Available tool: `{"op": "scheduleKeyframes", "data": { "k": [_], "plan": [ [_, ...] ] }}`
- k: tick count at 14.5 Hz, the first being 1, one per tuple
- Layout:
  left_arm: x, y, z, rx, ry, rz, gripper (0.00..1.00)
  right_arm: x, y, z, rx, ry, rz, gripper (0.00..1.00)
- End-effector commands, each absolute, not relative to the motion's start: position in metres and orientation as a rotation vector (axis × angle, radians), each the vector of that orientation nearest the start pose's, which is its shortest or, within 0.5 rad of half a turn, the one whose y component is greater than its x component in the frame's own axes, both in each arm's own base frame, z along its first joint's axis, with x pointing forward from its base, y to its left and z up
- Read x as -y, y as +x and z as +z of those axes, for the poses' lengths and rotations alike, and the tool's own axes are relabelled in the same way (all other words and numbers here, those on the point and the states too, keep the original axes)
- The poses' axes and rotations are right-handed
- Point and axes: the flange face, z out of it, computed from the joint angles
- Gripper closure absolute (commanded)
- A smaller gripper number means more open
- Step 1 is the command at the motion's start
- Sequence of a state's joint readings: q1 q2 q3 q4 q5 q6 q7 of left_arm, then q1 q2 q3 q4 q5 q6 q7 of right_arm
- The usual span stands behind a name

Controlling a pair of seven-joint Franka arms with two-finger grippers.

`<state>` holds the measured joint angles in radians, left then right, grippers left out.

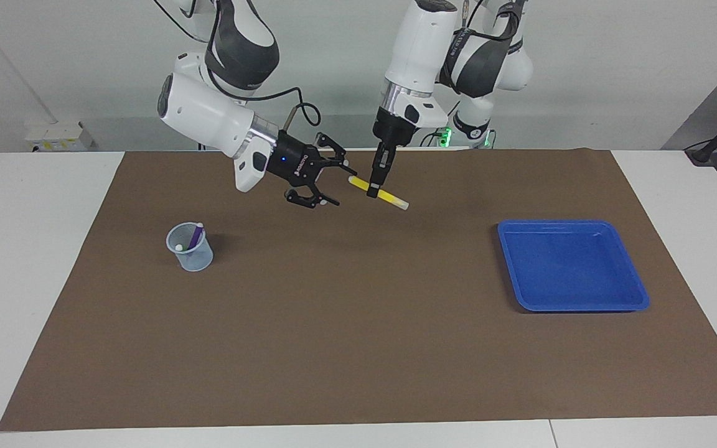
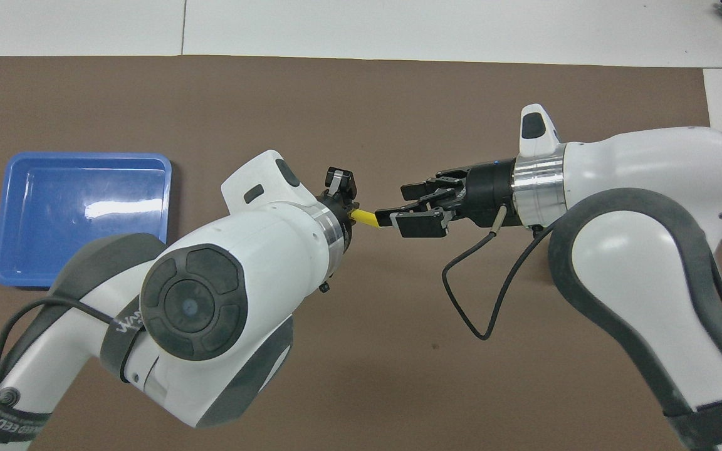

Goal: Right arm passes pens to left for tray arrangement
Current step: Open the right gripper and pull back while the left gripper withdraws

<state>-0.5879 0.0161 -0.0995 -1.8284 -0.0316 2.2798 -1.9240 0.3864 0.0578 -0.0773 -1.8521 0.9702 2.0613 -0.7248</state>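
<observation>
While our left hand grips the yellow pen above the surface, our right hand hangs beside it. Its fingers are spread wide, off the pen.

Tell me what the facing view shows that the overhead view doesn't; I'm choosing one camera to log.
Only the facing view shows the mesh cup with a purple pen.

Only the overhead view shows the arms' rear casings close up.

Both show the right end effector open beside the pen, and the blue tray with nothing in it.
</observation>
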Motion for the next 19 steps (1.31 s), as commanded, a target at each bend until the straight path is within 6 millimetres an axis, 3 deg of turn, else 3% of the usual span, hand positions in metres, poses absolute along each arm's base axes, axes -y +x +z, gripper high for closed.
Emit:
{"op": "scheduleKeyframes", "data": {
  "k": [1, 4, 8, 12, 15, 17, 19],
  "plan": [
    [0.365, 0.478, 0.563, 1.979, -2.875, -0.170, 1.00, -0.222, 0.566, 0.521, 0.759, -2.209, -0.407, 0.00],
    [0.309, 0.505, 0.561, 1.841, -2.902, -0.097, 1.00, -0.211, 0.568, 0.519, 0.816, -2.275, -0.399, 0.00],
    [0.227, 0.535, 0.552, 1.644, -2.938, -0.086, 1.00, -0.179, 0.575, 0.512, 0.890, -2.405, -0.373, 0.00],
    [0.123, 0.555, 0.546, 1.370, -3.048, -0.015, 1.00, -0.142, 0.579, 0.500, 0.930, -2.594, -0.289, 0.00],
    [0.078, 0.552, 0.540, 1.083, -3.131, 0.020, 1.00, -0.123, 0.578, 0.495, 0.925, -2.646, -0.227, 0.00],
    [0.063, 0.550, 0.538, 0.872, -3.185, 0.039, 1.00, -0.099, 0.579, 0.492, 0.937, -2.707, -0.188, 0.00],
    [0.040, 0.553, 0.520, 0.654, -3.231, 0.061, 1.00, -0.071, 0.582, 0.491, 0.913, -2.755, -0.169, 0.00]
  ]
}}
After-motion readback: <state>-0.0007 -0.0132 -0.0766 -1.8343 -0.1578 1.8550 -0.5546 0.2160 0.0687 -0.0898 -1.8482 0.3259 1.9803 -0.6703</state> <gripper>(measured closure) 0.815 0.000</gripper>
